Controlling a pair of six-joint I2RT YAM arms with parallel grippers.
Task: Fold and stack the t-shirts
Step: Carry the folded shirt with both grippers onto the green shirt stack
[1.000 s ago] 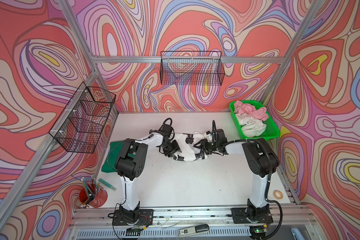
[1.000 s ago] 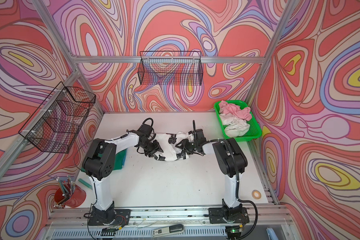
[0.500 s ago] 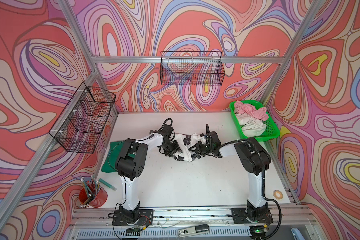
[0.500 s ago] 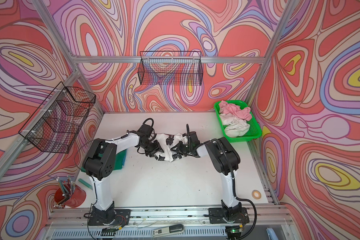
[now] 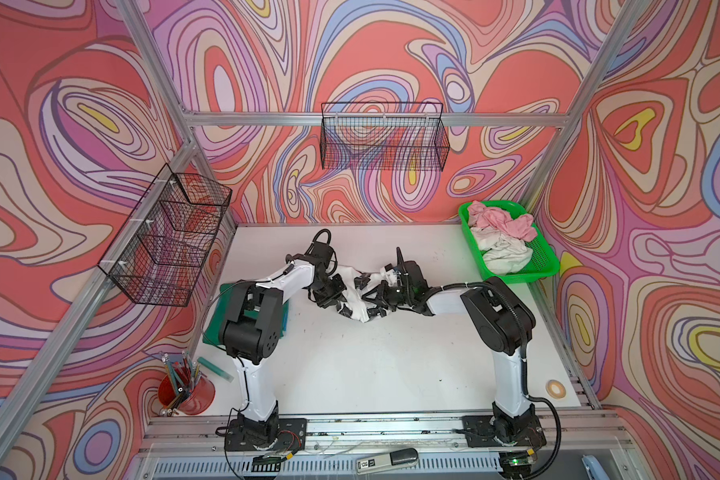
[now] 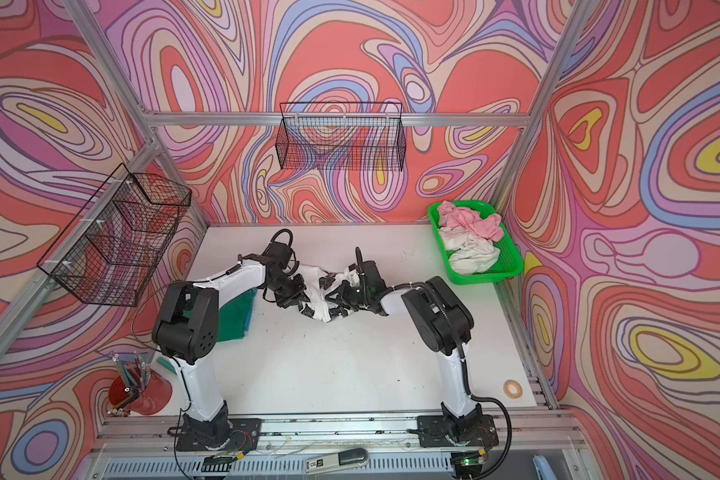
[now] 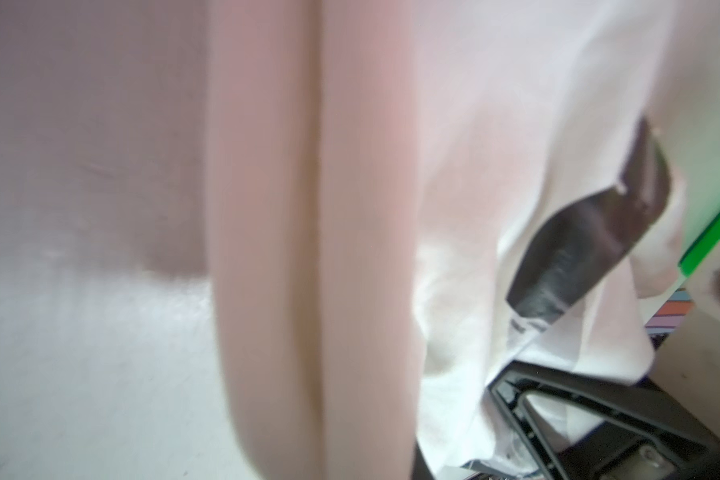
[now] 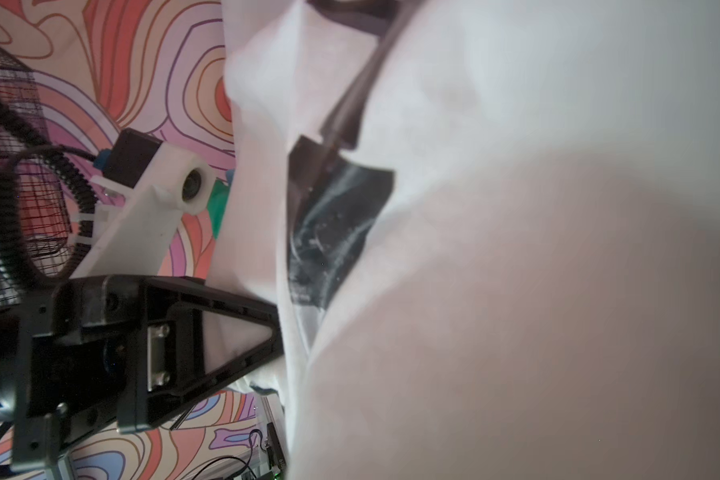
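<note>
White t-shirt (image 5: 356,305) on tabletop (image 5: 370,365), centre, bunched between arms in both top views; right arm nearer left arm than second ago, span shorter.
Left wrist: cloth smothers view; left jaws, cannot tell.
Right wrist: likewise; right jaws, cannot tell.
Likely regrasp; folding under way.

Left arm (image 5: 285,277) and right arm (image 5: 447,297) bend inward; left gripper (image 5: 333,296) and right gripper (image 5: 377,297) sit near each other, low at centre; jaws hidden.
</note>
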